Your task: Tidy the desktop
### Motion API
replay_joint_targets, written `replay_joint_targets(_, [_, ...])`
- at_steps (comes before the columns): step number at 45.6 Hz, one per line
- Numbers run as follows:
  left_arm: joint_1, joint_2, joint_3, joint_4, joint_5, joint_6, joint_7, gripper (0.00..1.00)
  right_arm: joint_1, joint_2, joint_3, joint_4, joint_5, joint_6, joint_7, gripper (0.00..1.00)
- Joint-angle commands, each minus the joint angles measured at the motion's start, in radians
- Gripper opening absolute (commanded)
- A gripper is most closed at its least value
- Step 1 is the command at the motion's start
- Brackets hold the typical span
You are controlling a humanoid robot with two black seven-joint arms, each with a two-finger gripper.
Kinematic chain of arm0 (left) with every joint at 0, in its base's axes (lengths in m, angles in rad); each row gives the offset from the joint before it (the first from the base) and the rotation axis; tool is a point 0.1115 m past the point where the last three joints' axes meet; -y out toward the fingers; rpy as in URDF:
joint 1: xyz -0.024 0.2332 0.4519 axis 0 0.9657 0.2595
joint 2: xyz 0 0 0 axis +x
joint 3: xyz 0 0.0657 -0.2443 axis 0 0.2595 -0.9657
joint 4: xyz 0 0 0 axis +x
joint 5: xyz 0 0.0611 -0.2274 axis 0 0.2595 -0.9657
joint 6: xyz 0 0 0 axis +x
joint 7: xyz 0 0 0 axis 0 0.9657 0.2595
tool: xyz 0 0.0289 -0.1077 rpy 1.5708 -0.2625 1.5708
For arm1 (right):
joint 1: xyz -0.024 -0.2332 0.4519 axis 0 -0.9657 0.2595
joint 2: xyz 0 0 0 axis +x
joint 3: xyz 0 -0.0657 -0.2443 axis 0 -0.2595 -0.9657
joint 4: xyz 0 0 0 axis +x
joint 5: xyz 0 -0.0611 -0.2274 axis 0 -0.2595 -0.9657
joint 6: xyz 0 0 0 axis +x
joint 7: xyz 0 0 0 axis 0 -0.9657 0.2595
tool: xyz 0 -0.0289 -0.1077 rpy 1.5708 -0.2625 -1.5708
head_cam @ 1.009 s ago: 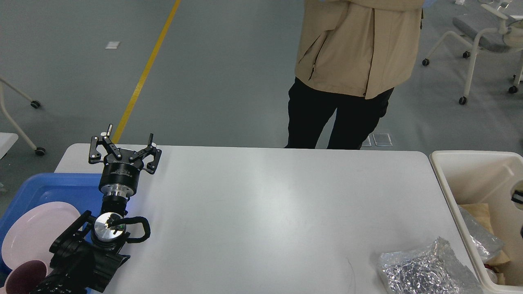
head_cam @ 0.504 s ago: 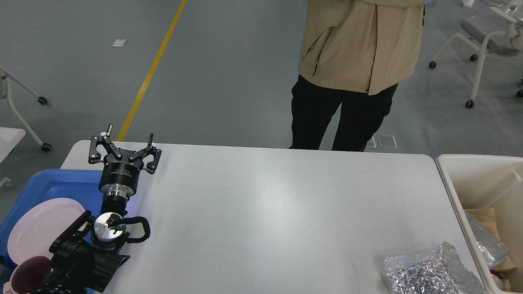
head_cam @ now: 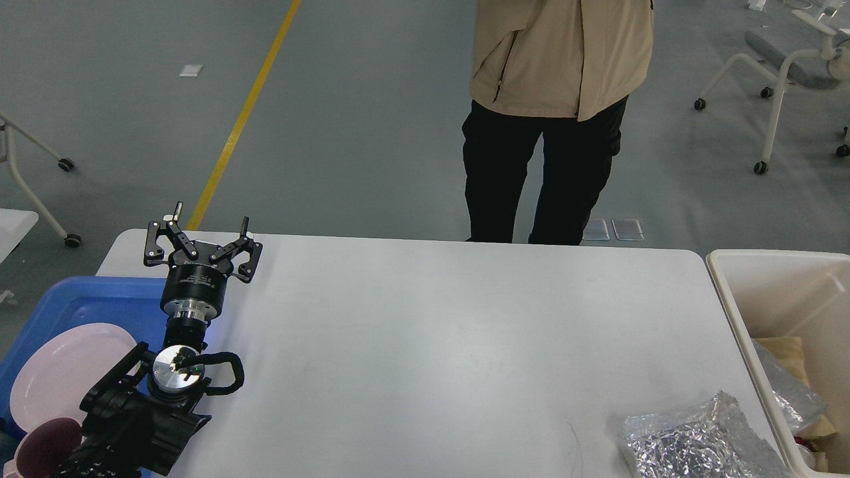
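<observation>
The desktop (head_cam: 425,332) is a large white tabletop filling the lower half of the head view. A crumpled silver foil bag (head_cam: 697,438) lies on it at the front right. My left gripper (head_cam: 210,222) is raised over the table's far left corner, open, with nothing between its fingers. My left arm comes up from the bottom left, over the blue tray (head_cam: 80,305). My right gripper is out of view.
The blue tray at the left holds a pale pink plate (head_cam: 60,372) and a dark red cup (head_cam: 43,448). A cream bin (head_cam: 764,292) at the right edge holds foil and brown paper. A person (head_cam: 551,113) stands behind the table's far edge. Wheeled chairs stand at the far right.
The person behind the table has shifted a little to the left and back. The view itself moved slightly over the second. My left arm has stayed put.
</observation>
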Motion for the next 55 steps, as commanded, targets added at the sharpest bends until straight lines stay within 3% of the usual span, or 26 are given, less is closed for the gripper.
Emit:
replay_joint_targets(1, [0.0,0.0,0.0,0.0,0.0,0.0,0.001,1.0,-0.004,0.004,0.012,0.001,-0.001,-0.003,-0.001,0.0])
replay_joint_targets(12, [0.0,0.0,0.0,0.0,0.0,0.0,0.0,1.0,-0.004,0.004,0.04,0.001,-0.001,-0.005,0.002,0.0])
replay_joint_targets(13, [0.0,0.0,0.0,0.0,0.0,0.0,0.0,1.0,-0.004,0.001,0.04,0.001,0.001,0.0,0.004,0.23])
replay_joint_targets(14, [0.0,0.0,0.0,0.0,0.0,0.0,0.0,1.0,-0.004,0.001,0.04,0.001,-0.001,0.002,0.005,0.8])
replay_joint_targets(15, [0.0,0.0,0.0,0.0,0.0,0.0,0.0,1.0,-0.004,0.001,0.04,0.003,-0.001,0.005,0.007,1.0])
replay_joint_targets(16, [0.0,0.0,0.0,0.0,0.0,0.0,0.0,1.0,-0.004,0.001,0.04,0.003,-0.001,0.005,0.008,0.94])
replay_joint_targets(17, [0.0,0.0,0.0,0.0,0.0,0.0,0.0,1.0,-0.004,0.002,0.041,0.003,-0.001,0.005,0.008,1.0])
replay_joint_targets(42, [0.0,0.0,0.0,0.0,0.0,0.0,0.0,1.0,-0.004,0.004,0.046,0.003,0.001,0.003,0.008,1.0])
replay_joint_targets(55, [0.0,0.0,0.0,0.0,0.0,0.0,0.0,1.0,0.039,0.037,0.139,0.004,-0.001,0.014,0.01,1.0])
